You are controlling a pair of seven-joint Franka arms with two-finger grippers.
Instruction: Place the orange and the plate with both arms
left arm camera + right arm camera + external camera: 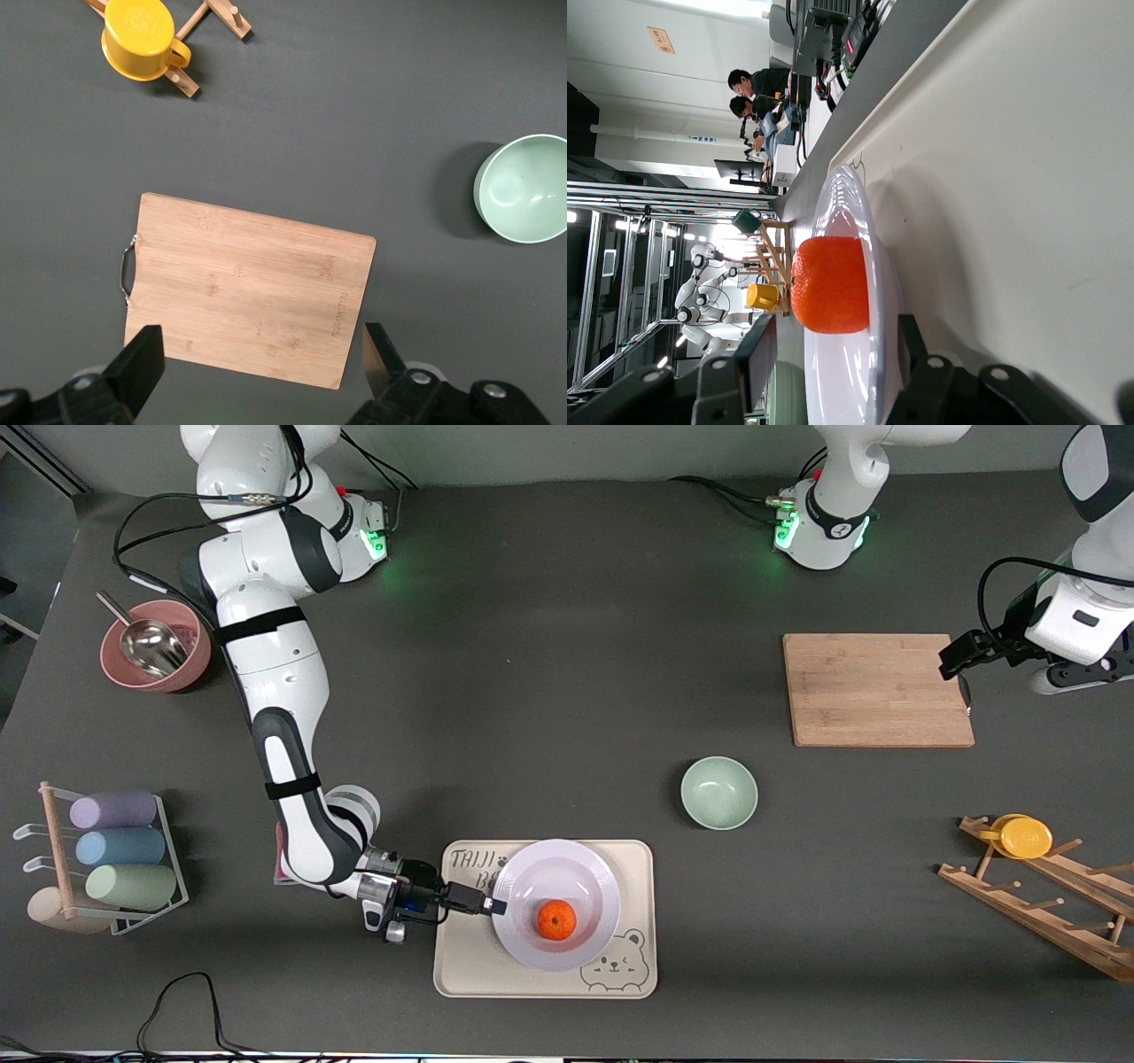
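The orange lies in the white plate, which stands on the cream bear tray near the front camera. My right gripper is low at the plate's rim, at the side toward the right arm's end of the table. In the right wrist view its jaws are open and straddle the plate's rim, with the orange just past them. My left gripper waits open and empty above the end of the wooden cutting board, as the left wrist view shows.
A pale green bowl stands between the tray and the cutting board. A pink bowl with a metal scoop and a rack of pastel cups are at the right arm's end. A wooden rack with a yellow cup is at the left arm's end.
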